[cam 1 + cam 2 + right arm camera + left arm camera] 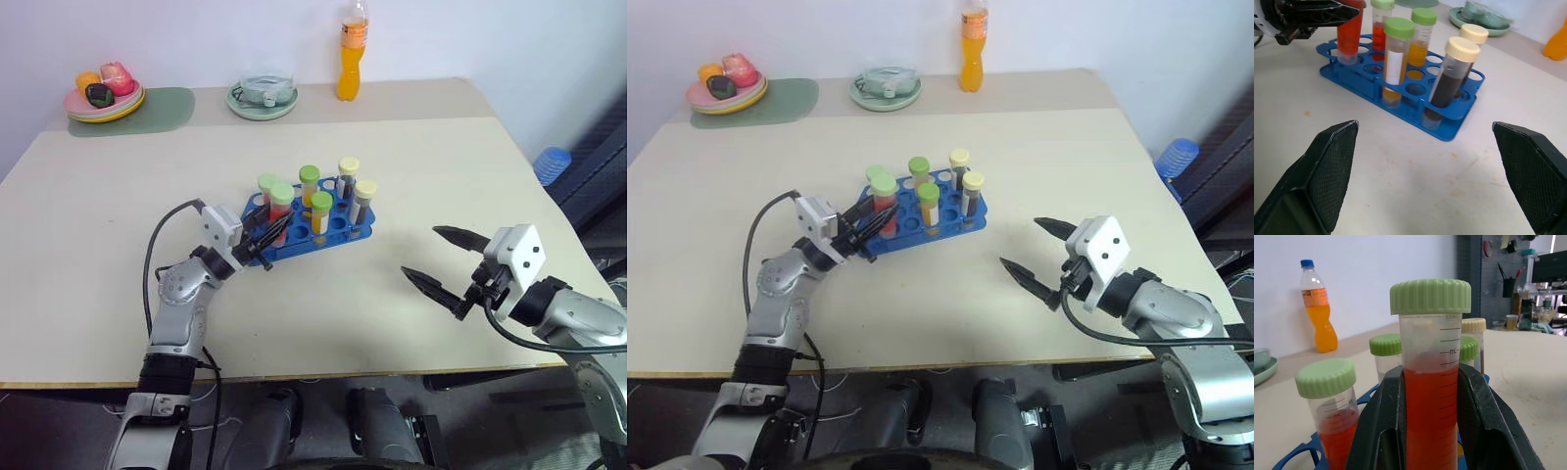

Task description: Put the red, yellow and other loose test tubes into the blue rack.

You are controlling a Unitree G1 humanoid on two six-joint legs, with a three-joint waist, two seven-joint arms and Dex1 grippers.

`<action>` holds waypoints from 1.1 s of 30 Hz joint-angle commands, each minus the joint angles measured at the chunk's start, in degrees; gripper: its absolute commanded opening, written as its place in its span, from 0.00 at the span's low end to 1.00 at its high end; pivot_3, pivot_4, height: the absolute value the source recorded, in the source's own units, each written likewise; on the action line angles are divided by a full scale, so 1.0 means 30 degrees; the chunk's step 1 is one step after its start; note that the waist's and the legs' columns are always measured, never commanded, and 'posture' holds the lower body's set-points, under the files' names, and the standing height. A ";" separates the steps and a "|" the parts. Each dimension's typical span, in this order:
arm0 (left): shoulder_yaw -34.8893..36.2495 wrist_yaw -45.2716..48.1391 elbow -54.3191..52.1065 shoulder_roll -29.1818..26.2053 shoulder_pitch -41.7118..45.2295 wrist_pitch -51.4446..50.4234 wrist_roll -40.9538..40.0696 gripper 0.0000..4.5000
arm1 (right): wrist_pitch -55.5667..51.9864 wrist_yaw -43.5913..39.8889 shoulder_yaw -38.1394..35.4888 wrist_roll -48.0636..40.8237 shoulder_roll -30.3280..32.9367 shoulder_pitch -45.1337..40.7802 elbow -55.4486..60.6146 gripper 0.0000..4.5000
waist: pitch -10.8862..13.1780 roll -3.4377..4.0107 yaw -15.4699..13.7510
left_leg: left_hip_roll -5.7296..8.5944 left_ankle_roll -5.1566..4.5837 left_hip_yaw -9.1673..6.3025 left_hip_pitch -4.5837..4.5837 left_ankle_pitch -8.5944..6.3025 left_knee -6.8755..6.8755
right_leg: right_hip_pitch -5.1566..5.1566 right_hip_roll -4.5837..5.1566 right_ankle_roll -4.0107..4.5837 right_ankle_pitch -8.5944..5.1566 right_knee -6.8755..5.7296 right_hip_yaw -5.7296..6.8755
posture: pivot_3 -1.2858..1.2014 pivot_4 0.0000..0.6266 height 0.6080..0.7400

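Overhead, the blue rack [313, 223] stands mid-table with capped test tubes [321, 211] upright in its holes; the left gripper [266, 238] clamps a red tube [281, 211] at the rack's near-left corner. Close up from the left wrist, both fingers [1484, 416] squeeze that green-capped tube. Alongside, the right gripper [1031, 253] hovers with jaws wide, empty.

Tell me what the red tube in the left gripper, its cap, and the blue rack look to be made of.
Red tube: looks like clear plastic, since the red liquid and printed scale lines show through the wall; glass cannot be ruled out.
Cap: matte pale green plastic, ribbed around the edge.
Blue rack: glossy moulded plastic, one solid colour, with light glinting off its edges.
Left gripper: shut on the tube; smooth black fingers, likely plastic.
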State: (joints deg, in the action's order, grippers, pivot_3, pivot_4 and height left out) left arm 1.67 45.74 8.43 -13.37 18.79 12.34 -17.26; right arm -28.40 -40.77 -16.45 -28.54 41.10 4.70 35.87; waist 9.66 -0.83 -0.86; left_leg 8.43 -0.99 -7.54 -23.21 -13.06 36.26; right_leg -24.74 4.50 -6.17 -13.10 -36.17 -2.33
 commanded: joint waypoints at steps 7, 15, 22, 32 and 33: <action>-0.0337 -0.0262 0.1338 0.0115 0.0445 0.0982 0.0417 0.17 | -0.0291 0.0110 -0.0818 -0.0685 0.0416 0.0233 0.1039 1.00 | -0.0006 0.0000 0.0001 | 0.0000 -0.0016 0.0000 0.0058 -0.0010 -0.0004 | 0.0062 0.0001 -0.0002 -0.0002 0.0011 0.0003 | 0.52 0.24 1.00; -0.0522 -0.0699 0.1748 0.0184 0.0340 0.1639 0.0806 0.17 | -0.0431 0.0278 -0.0827 -0.0818 0.0455 0.0160 0.1147 1.00 | -0.0009 0.0003 0.0004 | 0.0000 -0.0020 -0.0001 0.0067 -0.0012 -0.0008 | 0.0065 0.0000 -0.0003 -0.0003 0.0010 0.0003 | 0.52 0.24 1.00; -0.0674 -0.0483 0.1871 0.0306 0.0422 0.1461 0.0555 0.17 | -0.0392 0.0354 -0.0613 -0.0785 0.0380 -0.0060 0.0990 1.00 | -0.0009 0.0002 0.0000 | 0.0000 -0.0020 -0.0001 0.0069 -0.0013 -0.0008 | 0.0066 0.0000 -0.0004 -0.0003 0.0011 0.0003 | 0.52 0.24 1.00; -0.0320 -0.0277 0.2319 0.0629 0.0644 0.1243 -0.0162 0.81 | -0.0309 0.0462 -0.0673 -0.0750 0.0305 0.0172 0.1140 1.00 | -0.0008 0.0001 -0.0004 | 0.0000 -0.0024 0.0000 0.0067 -0.0015 -0.0008 | 0.0068 0.0001 -0.0005 -0.0004 0.0015 0.0004 | 0.52 0.24 1.00; -0.0286 -0.0364 0.2366 0.0648 0.0655 0.1235 -0.0126 0.92 | -0.0309 0.0468 -0.0700 -0.0748 0.0312 0.0200 0.1150 1.00 | -0.0008 0.0001 -0.0004 | 0.0000 -0.0024 -0.0001 0.0068 -0.0016 -0.0009 | 0.0068 0.0001 -0.0005 -0.0004 0.0014 0.0004 | 0.52 0.24 1.00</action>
State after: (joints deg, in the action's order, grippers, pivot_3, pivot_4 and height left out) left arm 0.29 44.92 15.86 -11.70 20.13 15.62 -16.88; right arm -29.94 -39.62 -17.30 -30.34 41.66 5.41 37.02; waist 9.64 -0.83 -0.87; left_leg 8.42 -1.07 -7.54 -23.01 -13.11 36.23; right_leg -24.53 4.51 -6.19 -13.11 -36.13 -2.31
